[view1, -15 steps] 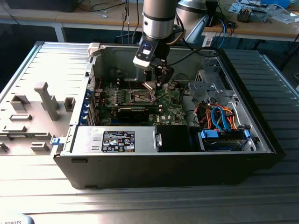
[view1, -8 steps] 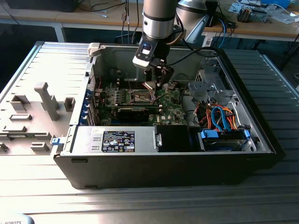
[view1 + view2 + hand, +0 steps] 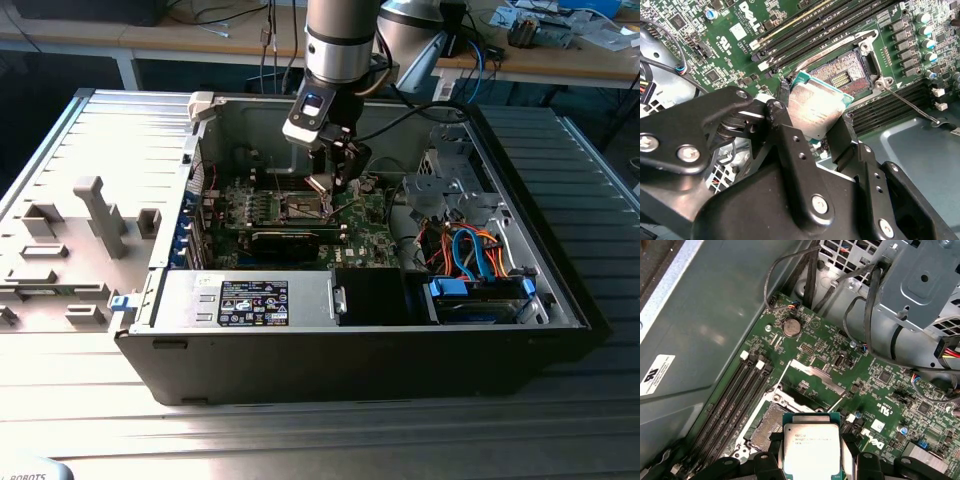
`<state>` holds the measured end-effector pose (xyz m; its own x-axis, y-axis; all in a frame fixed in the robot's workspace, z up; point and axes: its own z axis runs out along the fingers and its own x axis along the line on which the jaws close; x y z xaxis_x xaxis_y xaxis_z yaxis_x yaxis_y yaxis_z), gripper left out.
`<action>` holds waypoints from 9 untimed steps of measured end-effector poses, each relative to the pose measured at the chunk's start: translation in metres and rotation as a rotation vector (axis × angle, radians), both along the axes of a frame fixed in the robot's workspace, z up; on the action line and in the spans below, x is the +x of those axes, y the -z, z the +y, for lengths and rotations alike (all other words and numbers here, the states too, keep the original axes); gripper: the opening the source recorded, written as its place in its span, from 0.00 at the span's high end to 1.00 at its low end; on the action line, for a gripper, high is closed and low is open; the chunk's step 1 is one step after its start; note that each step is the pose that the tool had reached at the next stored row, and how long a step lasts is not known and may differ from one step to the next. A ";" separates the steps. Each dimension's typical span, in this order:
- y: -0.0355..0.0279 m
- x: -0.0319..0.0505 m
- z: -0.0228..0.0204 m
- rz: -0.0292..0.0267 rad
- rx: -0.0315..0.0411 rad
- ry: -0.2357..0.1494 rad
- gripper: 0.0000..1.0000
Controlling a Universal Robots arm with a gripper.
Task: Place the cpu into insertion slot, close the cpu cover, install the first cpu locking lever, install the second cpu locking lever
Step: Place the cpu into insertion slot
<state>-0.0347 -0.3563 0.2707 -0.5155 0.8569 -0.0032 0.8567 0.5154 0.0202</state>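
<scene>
My gripper (image 3: 330, 182) hangs inside the open computer case, shut on the cpu (image 3: 815, 107), a flat silver-grey chip with a green edge. Its black fingers (image 3: 782, 100) press on two opposite sides of the chip. The cpu (image 3: 811, 450) hovers tilted just above and partly beside the insertion slot (image 3: 852, 72), whose dark contact field lies bare (image 3: 767, 427). The slot (image 3: 305, 207) sits on the green board below the gripper. The cpu cover (image 3: 817, 375) stands raised at one side of the slot. Two thin wire locking levers stick out, unlatched.
Long black memory slots (image 3: 737, 395) run beside the socket. A grey drive cage (image 3: 450, 180) with orange and blue cables (image 3: 470, 250) fills the exterior view's right of the case. A power supply (image 3: 250, 300) lies at the front. Case walls surround the board.
</scene>
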 end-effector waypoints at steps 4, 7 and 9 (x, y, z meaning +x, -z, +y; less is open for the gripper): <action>0.0000 0.0000 0.0000 0.0001 -0.0007 0.011 0.46; 0.0000 0.0000 0.0000 0.0001 -0.0011 0.017 0.46; 0.0000 0.0000 0.0000 0.0001 -0.0015 0.023 0.46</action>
<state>-0.0347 -0.3563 0.2707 -0.4956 0.8685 -0.0045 0.8683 0.4956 0.0194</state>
